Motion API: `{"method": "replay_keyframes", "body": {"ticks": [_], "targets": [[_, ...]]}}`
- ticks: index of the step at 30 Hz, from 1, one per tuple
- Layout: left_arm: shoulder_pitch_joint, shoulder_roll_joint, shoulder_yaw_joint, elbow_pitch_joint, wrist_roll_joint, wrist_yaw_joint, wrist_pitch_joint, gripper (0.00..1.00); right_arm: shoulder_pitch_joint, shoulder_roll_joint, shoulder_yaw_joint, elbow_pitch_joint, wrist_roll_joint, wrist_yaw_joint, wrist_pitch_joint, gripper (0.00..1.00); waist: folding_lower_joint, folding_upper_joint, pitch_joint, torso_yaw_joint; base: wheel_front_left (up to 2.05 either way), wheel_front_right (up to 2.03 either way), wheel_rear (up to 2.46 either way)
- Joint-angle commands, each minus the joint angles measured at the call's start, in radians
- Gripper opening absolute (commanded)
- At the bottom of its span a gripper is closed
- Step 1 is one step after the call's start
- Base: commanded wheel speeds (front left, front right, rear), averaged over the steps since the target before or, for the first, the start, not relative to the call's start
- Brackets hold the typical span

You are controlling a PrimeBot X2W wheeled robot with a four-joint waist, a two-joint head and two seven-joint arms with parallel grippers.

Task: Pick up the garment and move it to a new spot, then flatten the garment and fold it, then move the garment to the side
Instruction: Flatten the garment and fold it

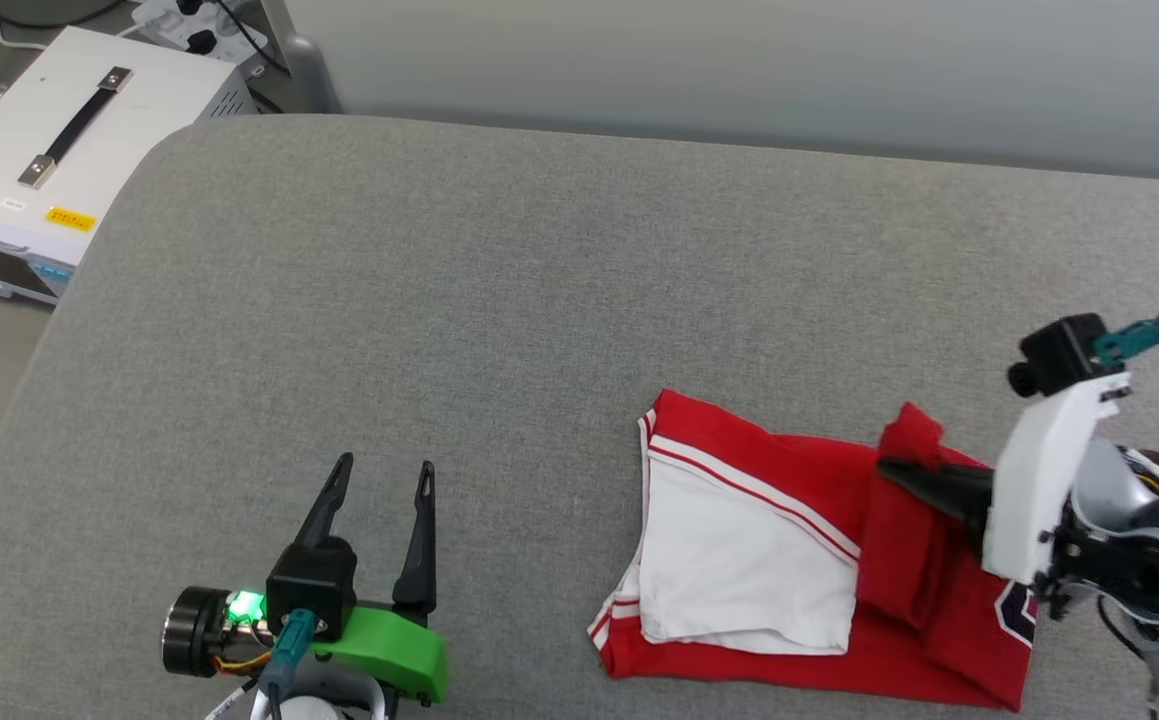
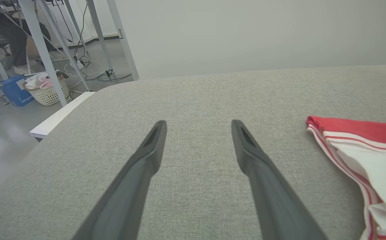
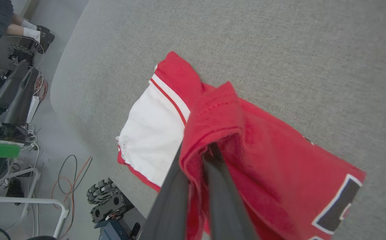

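The garment (image 1: pixel 789 540) is a red shirt with a white sleeve, lying folded on the grey cushioned surface at the lower right of the head view. My right gripper (image 1: pixel 894 470) is shut on a raised fold of its red cloth (image 3: pixel 212 133), which bunches around the fingertips. A black numeral with a white outline (image 3: pixel 336 206) shows near the shirt's edge. My left gripper (image 1: pixel 384 480) stands open at the lower left, well clear of the shirt, with nothing between its fingers (image 2: pixel 153 146). The striped sleeve edge (image 2: pixel 346 143) lies to its right.
The grey surface (image 1: pixel 499 300) stretches wide to the left and back of the shirt. A white box with a black handle (image 1: pixel 59 140) sits off its far left corner. Table legs, cables and a basket (image 2: pixel 46 91) stand on the floor beyond.
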Motion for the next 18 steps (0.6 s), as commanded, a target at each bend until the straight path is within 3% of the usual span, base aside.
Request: {"method": "replay_keyframes", "body": {"ticks": [1, 10, 18], "targets": [[-0.024, -0.011, -0.004, 0.000, 0.008, -0.004, -0.006, 1.00, -0.037, 0.028, 0.029, 0.022, -0.019, -0.001, -0.007, 0.00, 0.0000, 0.0000, 0.019, 0.013, 0.00, 0.00, 0.00], [-0.056, -0.025, -0.008, 0.007, 0.018, -0.013, -0.006, 1.00, -0.194, 0.159, 0.232, 0.233, -0.103, -0.001, -0.073, 0.00, 0.0000, 0.0000, 0.057, 0.036, 0.00, 0.00, 0.00], [-0.068, -0.035, -0.009, 0.017, 0.021, -0.014, -0.006, 1.00, -0.227, 0.169, 0.338, 0.396, -0.143, -0.001, -0.177, 0.00, 0.0000, 0.0000, 0.065, 0.045, 0.00, 0.00, 0.00]]}}
